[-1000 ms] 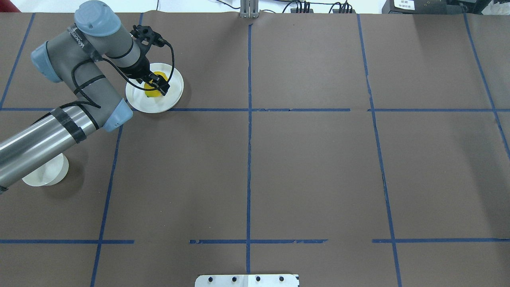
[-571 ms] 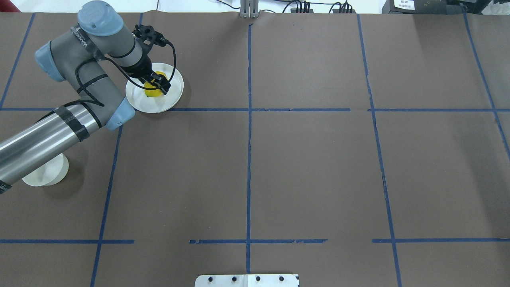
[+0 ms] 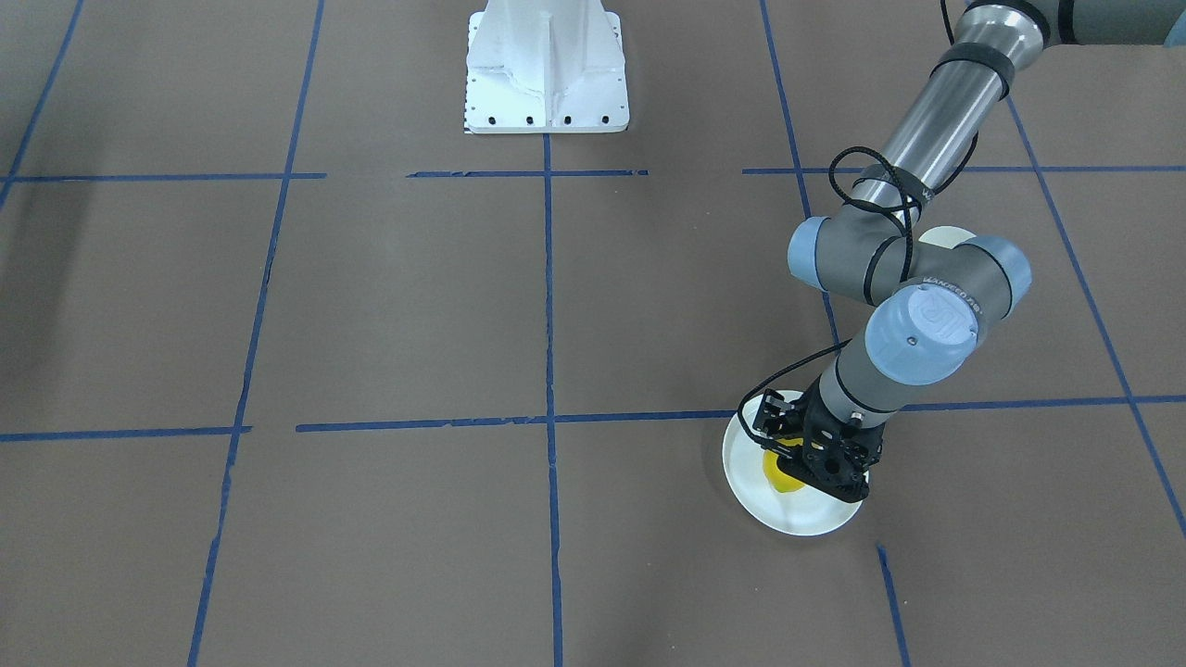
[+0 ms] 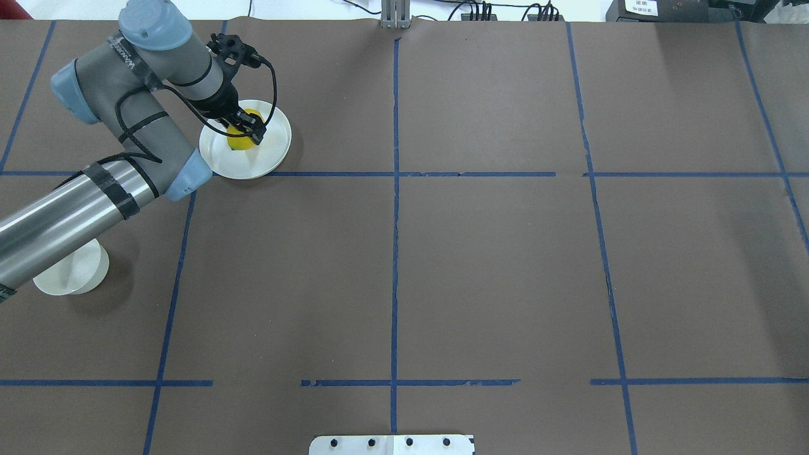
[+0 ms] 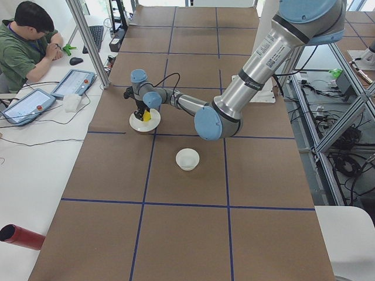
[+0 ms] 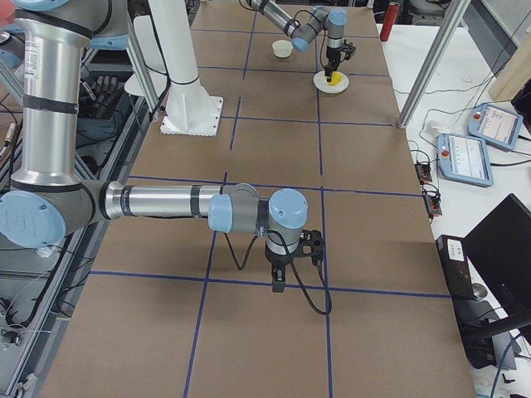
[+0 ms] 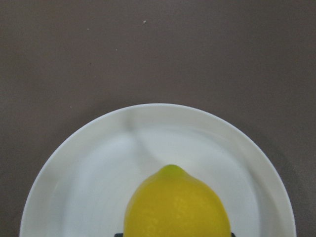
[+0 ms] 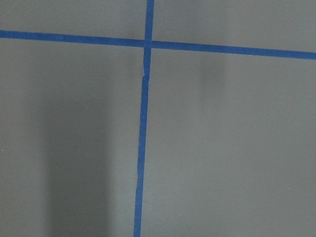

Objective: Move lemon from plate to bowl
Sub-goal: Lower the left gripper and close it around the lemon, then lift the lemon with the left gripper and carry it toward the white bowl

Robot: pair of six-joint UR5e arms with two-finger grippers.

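Observation:
The yellow lemon (image 4: 237, 142) is over the flat white plate (image 4: 265, 155) at the far left of the table. My left gripper (image 4: 251, 133) is shut on the lemon and holds it just over the plate. In the left wrist view the lemon (image 7: 177, 207) fills the bottom centre, greenish tip up, with the plate (image 7: 98, 173) under it. The small deep white bowl (image 4: 69, 272) stands nearer my base, partly under my left forearm. My right gripper (image 6: 278, 286) points down over bare table in the exterior right view; I cannot tell if it is open or shut.
The table is covered in brown paper with a grid of blue tape lines (image 4: 395, 189). The white robot base (image 3: 547, 69) stands at the near edge. An operator (image 5: 29, 41) sits beyond the table's far edge with tablets.
My left arm has shifted slightly away from my base, and the lemon has moved with the gripper. The bowl and plate have not moved.

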